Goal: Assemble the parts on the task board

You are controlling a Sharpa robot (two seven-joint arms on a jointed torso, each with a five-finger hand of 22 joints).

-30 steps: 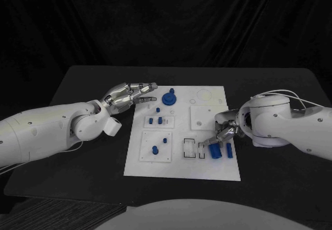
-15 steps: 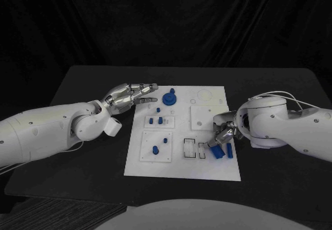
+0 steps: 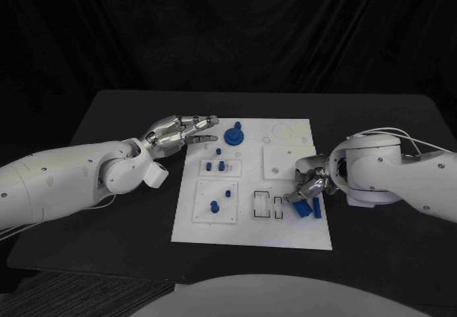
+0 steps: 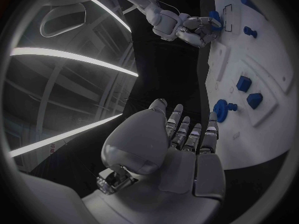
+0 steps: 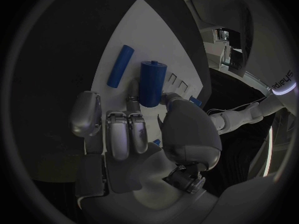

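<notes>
Care matters now: our right hand (image 3: 306,185) pinches the thick blue cylinder (image 5: 152,82) at the task board (image 3: 249,231)'s near right, so we should seat it squarely, left hand (image 3: 179,131) hovering spread.

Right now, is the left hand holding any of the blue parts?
No. In the head view the left hand hovers at the task board's left edge with its fingers extended and nothing between them.
</notes>
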